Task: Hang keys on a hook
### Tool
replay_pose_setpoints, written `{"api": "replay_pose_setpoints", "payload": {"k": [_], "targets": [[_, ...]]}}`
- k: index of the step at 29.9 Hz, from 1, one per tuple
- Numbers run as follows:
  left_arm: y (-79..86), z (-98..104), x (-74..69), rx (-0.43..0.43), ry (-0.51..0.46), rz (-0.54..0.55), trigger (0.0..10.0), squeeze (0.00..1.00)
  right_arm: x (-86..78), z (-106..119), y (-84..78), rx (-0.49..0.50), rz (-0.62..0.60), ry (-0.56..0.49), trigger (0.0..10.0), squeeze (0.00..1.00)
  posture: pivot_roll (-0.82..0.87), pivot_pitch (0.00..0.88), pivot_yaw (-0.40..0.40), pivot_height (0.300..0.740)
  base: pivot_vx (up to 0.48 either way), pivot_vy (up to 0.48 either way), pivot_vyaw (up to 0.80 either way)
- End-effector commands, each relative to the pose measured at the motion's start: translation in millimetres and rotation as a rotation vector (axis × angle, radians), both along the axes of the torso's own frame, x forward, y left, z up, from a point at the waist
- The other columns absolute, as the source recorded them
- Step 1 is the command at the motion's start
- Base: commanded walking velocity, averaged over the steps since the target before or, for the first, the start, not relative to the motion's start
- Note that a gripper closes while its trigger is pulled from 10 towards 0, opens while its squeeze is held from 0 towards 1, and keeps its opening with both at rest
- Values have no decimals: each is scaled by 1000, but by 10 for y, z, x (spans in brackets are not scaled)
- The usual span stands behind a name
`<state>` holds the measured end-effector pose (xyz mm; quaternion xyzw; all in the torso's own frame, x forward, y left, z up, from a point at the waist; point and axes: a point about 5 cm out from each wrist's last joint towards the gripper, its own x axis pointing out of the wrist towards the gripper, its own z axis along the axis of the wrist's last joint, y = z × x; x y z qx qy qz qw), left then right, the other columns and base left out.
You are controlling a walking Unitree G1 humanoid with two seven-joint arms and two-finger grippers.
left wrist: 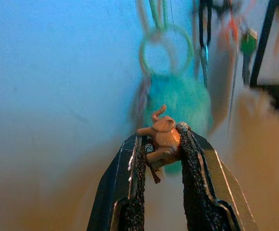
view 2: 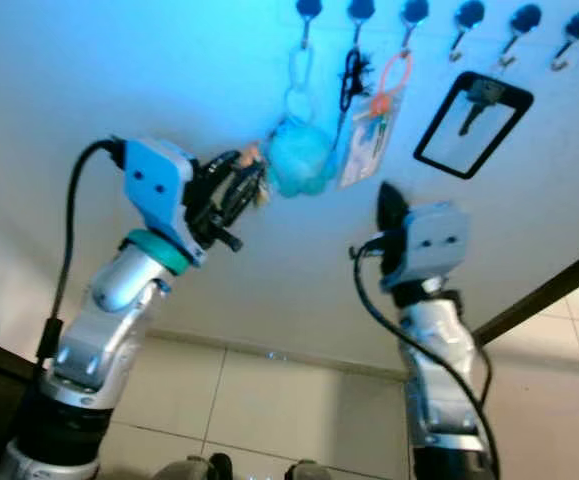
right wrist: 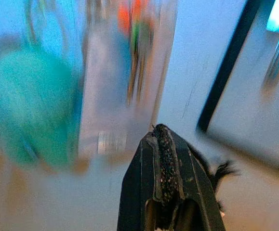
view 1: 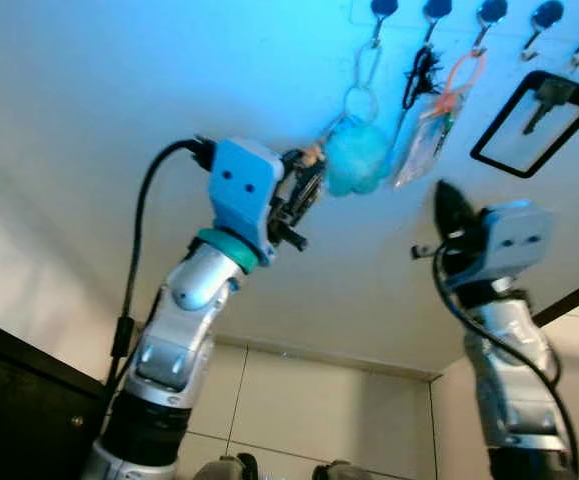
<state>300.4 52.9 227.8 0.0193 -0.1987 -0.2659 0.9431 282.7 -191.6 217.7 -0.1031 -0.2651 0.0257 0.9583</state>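
In the left eye view, a row of dark hooks [view 1: 435, 10] runs along the top of a pale wall. A key bunch hangs from one of the hooks by a light carabiner [view 1: 367, 62] and a ring [view 1: 360, 103], with a fluffy teal pom-pom [view 1: 357, 160] below the ring. Beside it hang a black clip [view 1: 421, 76] and an orange loop [view 1: 463, 73] carrying a clear card sleeve [view 1: 421, 146]. Further right, a black-framed panel [view 1: 536, 122] with a key shape on it sits on the wall. The left gripper [view 1: 306, 180] reaches up to the left edge of the pom-pom. The right gripper [view 1: 453, 212] is raised below the card sleeve, apart from it.

The right eye view shows the same scene, with the left gripper's fingers [view 2: 231, 190] against the pom-pom's side.

In the left wrist view, the two black fingers are pressed onto a small tan figurine charm [left wrist: 162, 142] that belongs to the bunch, with the teal pom-pom just behind it and the ring above.

In the right wrist view, the right gripper's fingers [right wrist: 164, 159] are pressed together with nothing between them, pointing toward the blurred card sleeve and the black frame.
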Motion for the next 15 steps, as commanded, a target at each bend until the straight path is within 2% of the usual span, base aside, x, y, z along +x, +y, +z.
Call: {"api": "replay_pose_setpoints", "payload": {"k": [1, 2, 3, 4, 6, 7, 8, 9, 10, 12, 13, 15], "targets": [[56, -211, -9, 51, 52, 20, 10000, 0, -68, -160, 29, -16, 7, 58, 10000, 0, -100, 66, 74, 740, 0, 0, 0], [56, -211, -9, 51, 52, 20, 10000, 0, -68, -160, 29, -16, 7, 58, 10000, 0, -100, 66, 74, 740, 0, 0, 0], [92, -354, -21, 98, 101, 24, 10000, 0, -104, -316, 79, -24, 28, 111, 10000, 0, -100, 66, 74, 740, 0, 0, 0], [92, -354, -21, 98, 101, 24, 10000, 0, -104, -316, 79, -24, 28, 111, 10000, 0, -100, 66, 74, 740, 0, 0, 0], [200, -841, -46, 249, 276, 69, 10000, 0, -182, -797, 164, -20, 50, 279, 10000, 0, -95, 64, 73, 740, 0, 0, 0], [200, -841, -46, 249, 276, 69, 10000, 0, -182, -797, 164, -20, 50, 279, 10000, 0, -95, 64, 73, 740, 0, 0, 0], [332, -1244, -93, 306, 415, 144, 10000, 0, -248, -1162, 192, -17, 45, 410, 10000, 0, -80, 61, 75, 740, 0, 0, 0], [391, -1390, -118, 314, 461, 182, 10000, 0, -265, -1276, 195, -4, 43, 456, 10000, 0, -80, 61, 75, 740, 0, 0, 0], [391, -1390, -118, 314, 461, 182, 10000, 0, -265, -1276, 195, -4, 43, 456, 10000, 0, -80, 61, 75, 740, 0, 0, 0], [501, -1664, -186, 309, 564, 262, 10000, 0, -279, -1474, 191, 16, 35, 538, 10000, 0, -69, 66, 68, 740, 0, 0, 0], [501, -1664, -186, 309, 564, 262, 10000, 0, -279, -1474, 191, 16, 35, 538, 10000, 0, -69, 66, 68, 740, 0, 0, 0], [531, -1804, -248, 311, 598, 309, 10000, 0, -275, -1589, 190, 23, 37, 592, 10000, 0, -59, 70, 52, 740, 0, 0, 0]]}}
